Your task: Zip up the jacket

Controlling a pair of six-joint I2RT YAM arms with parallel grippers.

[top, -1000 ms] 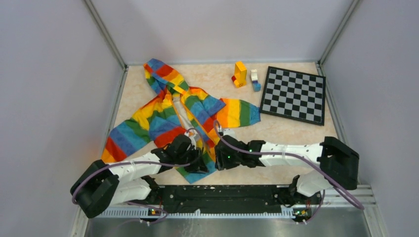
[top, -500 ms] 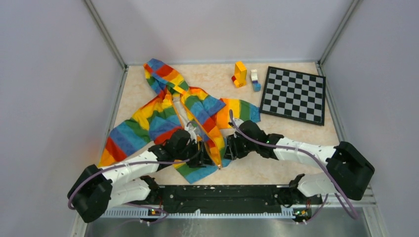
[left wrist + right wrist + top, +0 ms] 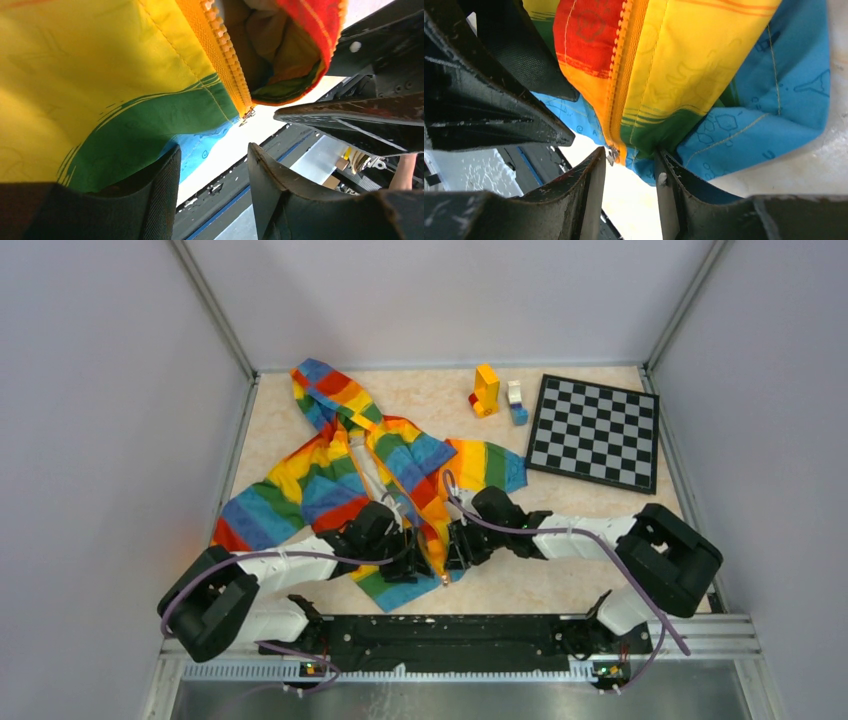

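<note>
We note the small rainbow-striped hooded fabric jacket (image 3: 330,475) spread on the beige desk (image 3: 570,505), hood far from both pincers, front unzipped. Its lower front edge, with the orange zipper strip (image 3: 621,75), stands raised between the two pincers. Right pincer (image 3: 630,152): half closed, fingers still apart on both sides of that hem, zipper end between the tips. Left pincer (image 3: 214,150): half open, nothing between its fingers; the fabric lies just beside one finger.
</note>
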